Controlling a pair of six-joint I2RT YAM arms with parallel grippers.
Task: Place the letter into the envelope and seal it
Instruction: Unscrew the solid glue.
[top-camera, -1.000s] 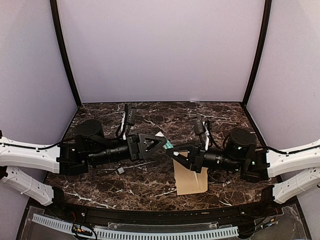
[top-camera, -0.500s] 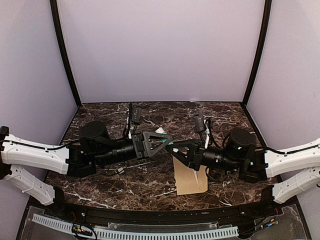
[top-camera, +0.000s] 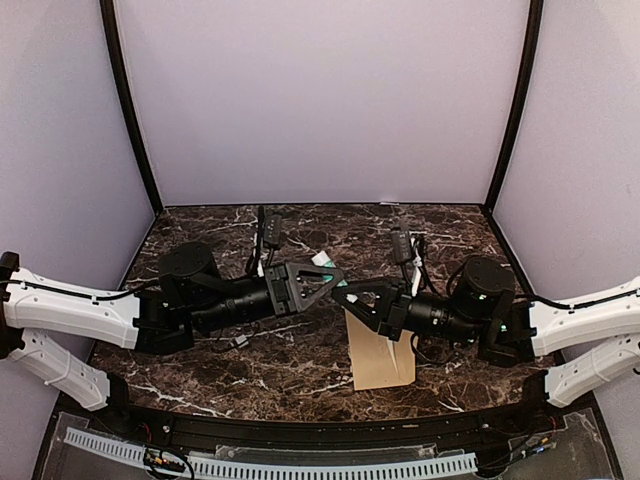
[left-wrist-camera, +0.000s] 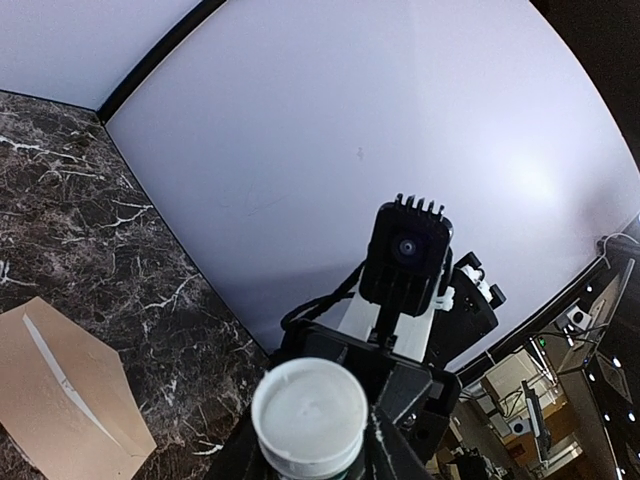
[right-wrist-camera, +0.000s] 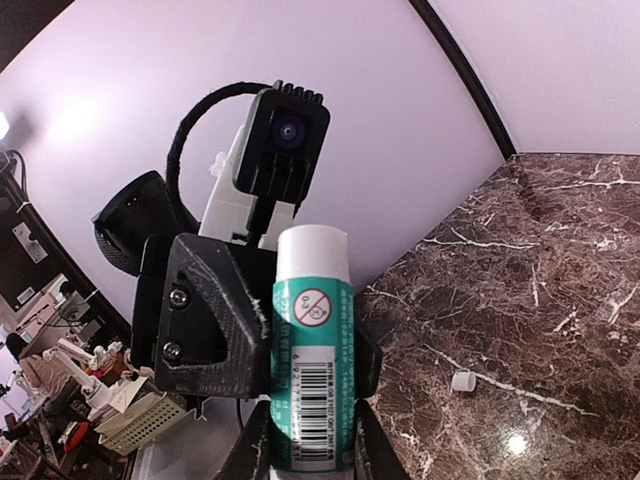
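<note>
Evidently mid-task: envelope lies flat on the dark veined marble table beneath the right arm, flap open, unsealed; letter not visible, probably inside. The right gripper clamps a glue stick; the left gripper has its jaws flanking the teal body, grip uncertain. Pale lilac booth walls around.

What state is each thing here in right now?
glue stick: held above the table, between the two arms.
right gripper: shut on the glue stick's lower end.
left gripper: jaws around the stick's labelled body; firm grip unclear.
envelope: lying flat on the table, not held.
</note>
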